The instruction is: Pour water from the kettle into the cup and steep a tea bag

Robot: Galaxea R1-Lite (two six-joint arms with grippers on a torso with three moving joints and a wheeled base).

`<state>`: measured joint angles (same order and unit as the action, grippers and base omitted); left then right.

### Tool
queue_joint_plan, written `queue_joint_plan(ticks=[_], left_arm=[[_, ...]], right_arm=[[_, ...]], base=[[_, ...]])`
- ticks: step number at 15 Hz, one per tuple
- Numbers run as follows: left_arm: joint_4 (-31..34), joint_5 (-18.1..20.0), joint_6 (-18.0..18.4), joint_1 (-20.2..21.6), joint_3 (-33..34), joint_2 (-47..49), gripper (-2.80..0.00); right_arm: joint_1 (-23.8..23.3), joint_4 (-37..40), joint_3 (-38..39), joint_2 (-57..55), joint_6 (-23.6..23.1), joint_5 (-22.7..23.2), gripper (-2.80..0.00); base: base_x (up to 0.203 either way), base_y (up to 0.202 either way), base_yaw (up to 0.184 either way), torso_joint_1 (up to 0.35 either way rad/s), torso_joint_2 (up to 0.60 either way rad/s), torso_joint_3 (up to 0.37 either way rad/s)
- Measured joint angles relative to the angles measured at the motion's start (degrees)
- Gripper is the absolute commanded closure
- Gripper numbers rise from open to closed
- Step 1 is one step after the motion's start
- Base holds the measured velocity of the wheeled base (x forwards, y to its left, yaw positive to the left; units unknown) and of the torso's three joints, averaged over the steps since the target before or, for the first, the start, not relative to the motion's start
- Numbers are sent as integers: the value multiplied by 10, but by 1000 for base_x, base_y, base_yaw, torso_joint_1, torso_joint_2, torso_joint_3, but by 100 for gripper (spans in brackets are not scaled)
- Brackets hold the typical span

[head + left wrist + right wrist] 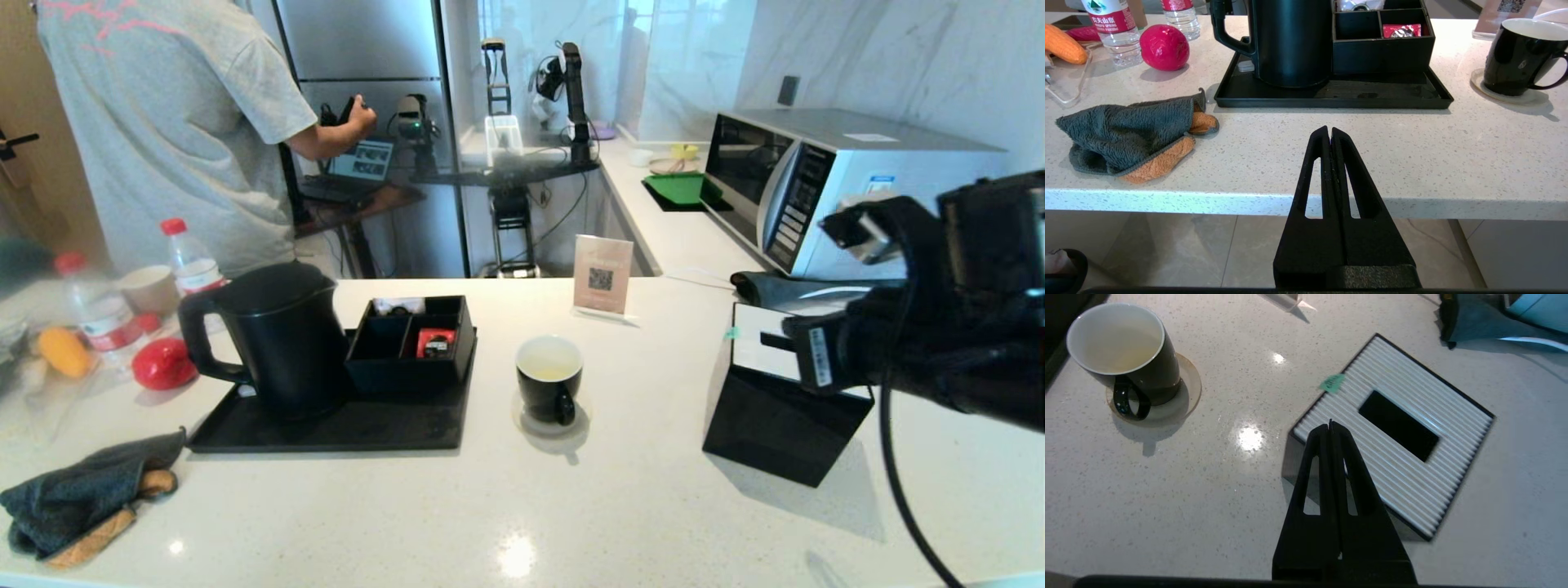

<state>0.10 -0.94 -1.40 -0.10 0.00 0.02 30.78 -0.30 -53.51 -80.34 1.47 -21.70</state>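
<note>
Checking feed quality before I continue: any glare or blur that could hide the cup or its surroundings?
Head view: the far-left bottles are smeared, and glare spots the counter's near edge; the cup is sharp. Right wrist view: bright glare on the counter beside the tissue box. Left wrist view: even light, no glare.

Black kettle [282, 339] upright beside cup [549, 380]

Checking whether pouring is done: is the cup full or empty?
Partly filled: the cup holds pale yellowish water low inside its white interior.

kettle [277, 339]: 1 | cup [549, 378]: 1 | bottles [189, 260]: 2 | tissue box [780, 408]: 1
</note>
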Motion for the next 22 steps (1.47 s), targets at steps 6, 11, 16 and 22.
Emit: queue_joint_plan(ticks=[6,11,16,22], left_arm=[[0,0,0,0,0,0,0],[0,0,0,0,0,0,0],[0,0,0,0,0,0,0],[0,0,0,0,0,0,0]], right_arm=[[-150,24,132,254,-95,0,0],[-247,69,217,463,-132,4,0],[-287,-61,400,584,-130,50,0],[-330,-165,532,653,-83,199,0]], base=[[0,0,0,0,0,0],[0,0,0,0,0,0],[0,0,0,0,0,0],[0,0,0,0,0,0]])
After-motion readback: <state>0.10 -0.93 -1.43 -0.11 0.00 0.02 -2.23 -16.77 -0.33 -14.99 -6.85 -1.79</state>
